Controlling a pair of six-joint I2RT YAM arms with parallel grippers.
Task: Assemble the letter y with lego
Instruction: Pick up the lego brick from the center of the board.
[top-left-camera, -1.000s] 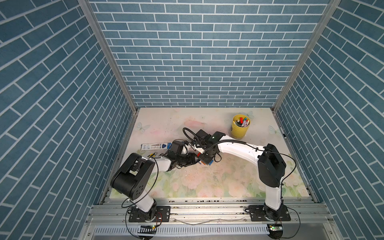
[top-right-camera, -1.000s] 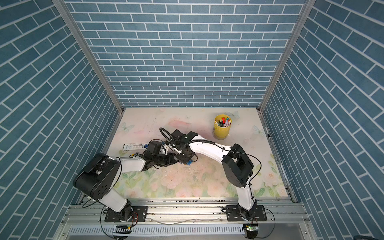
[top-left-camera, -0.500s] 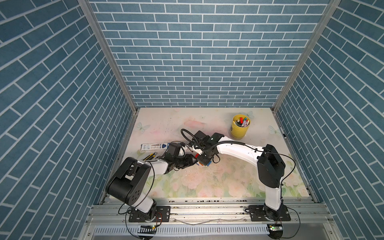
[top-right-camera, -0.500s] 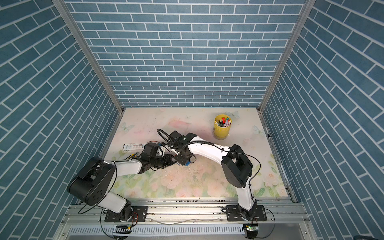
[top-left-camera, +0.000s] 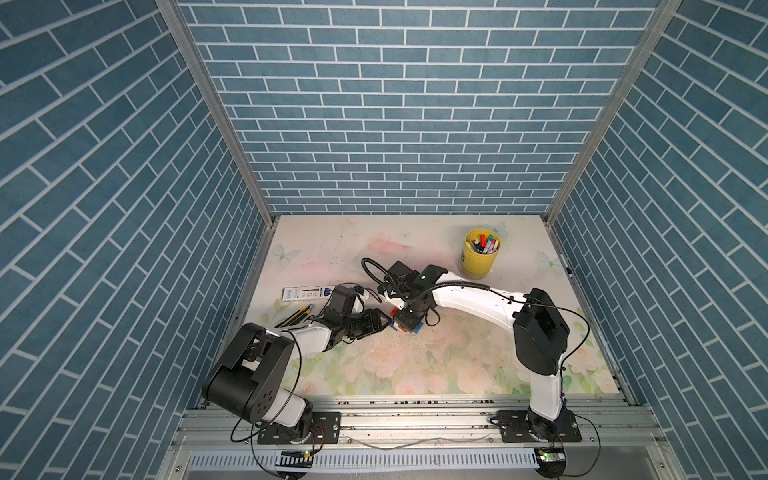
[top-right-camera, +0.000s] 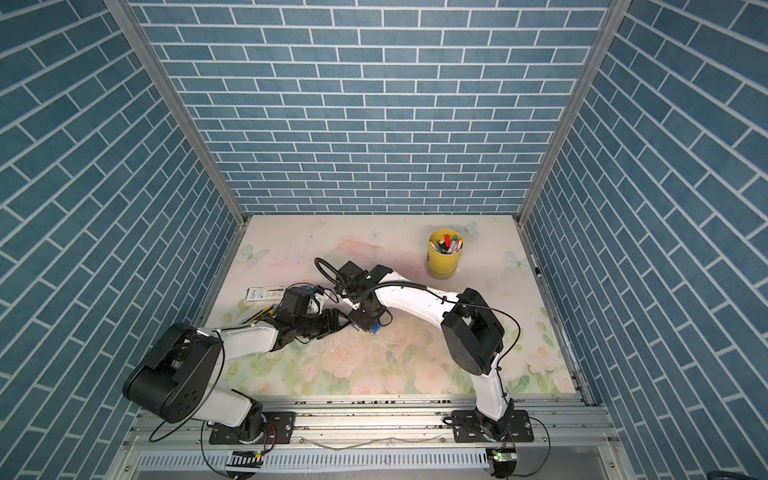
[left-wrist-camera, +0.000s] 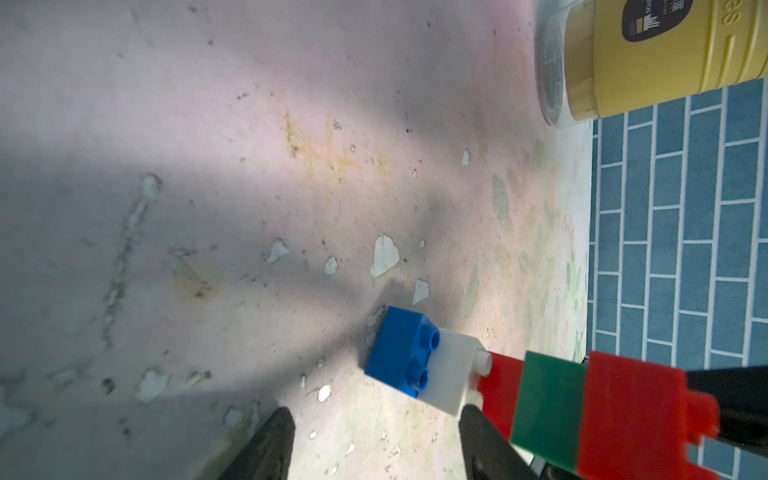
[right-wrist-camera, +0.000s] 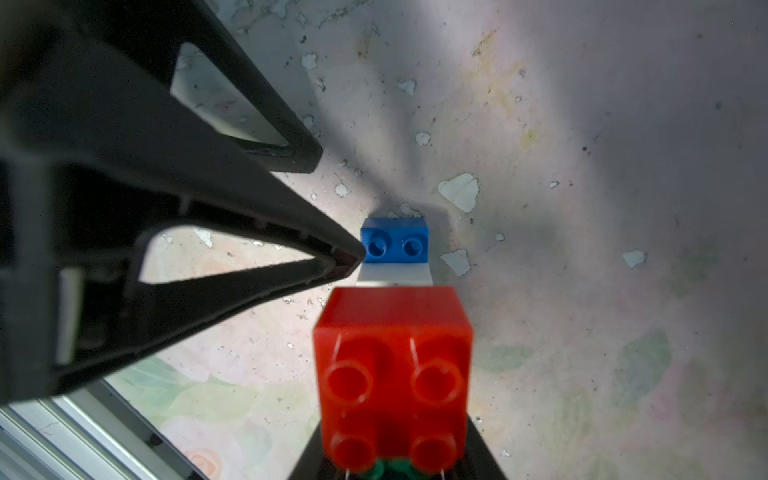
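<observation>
The lego cluster (left-wrist-camera: 548, 411), a row of blue, white, red, green and red bricks, is being gripped by the right gripper (right-wrist-camera: 397, 461), well apart from the yellow marker cup (top-left-camera: 480, 259). The left gripper (left-wrist-camera: 374, 440) is being held open beside the blue end.

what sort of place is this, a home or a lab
Probably a robot test cell: left arm and right arm bolted to an aluminium rail, brick-print panels boxing in a floral table, and a lego stack in the right gripper.
</observation>
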